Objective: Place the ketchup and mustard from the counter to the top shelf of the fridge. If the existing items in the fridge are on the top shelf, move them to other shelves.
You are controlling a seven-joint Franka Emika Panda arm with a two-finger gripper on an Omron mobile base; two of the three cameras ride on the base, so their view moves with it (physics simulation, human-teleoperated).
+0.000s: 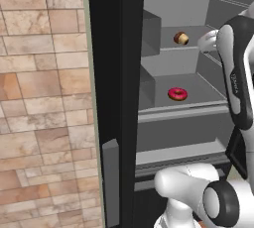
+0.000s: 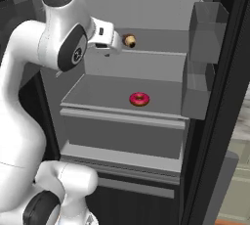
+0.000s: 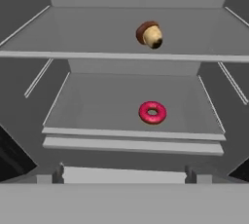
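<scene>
1. We see the fridge (image 2: 215, 121) standing open. On the top shelf (image 3: 73, 38) lies the brown cupcake (image 3: 149, 35), tipped on its side near the shelf's front edge. On the lower shelf (image 3: 87, 106) lies the pink donut (image 3: 152, 112).
2. The gripper (image 2: 118, 42) is level with the top shelf, just beside the cupcake in the right base view, and nothing is between its fingers. We take the jaws to be spread wide.
3. We see neither the ketchup, the mustard nor the counter from this stance; we judge that both bottles remain to be fetched once the top shelf is cleared.
4. Risk, in our judgement: the cupcake rests on a rounded side, so a finger arriving off-centre could nudge it to roll back on the shelf or off the front edge.
5. Risk: the top shelf is a thin panel, so a low approach could catch a fingertip on its front lip.
6. Risk: if the cupcake is set down close to the donut, the two may collide. The bare part of the lower shelf beside the donut looks safer.
7. Risk: a wide arm swing could strike the door bins (image 2: 205, 28).
</scene>
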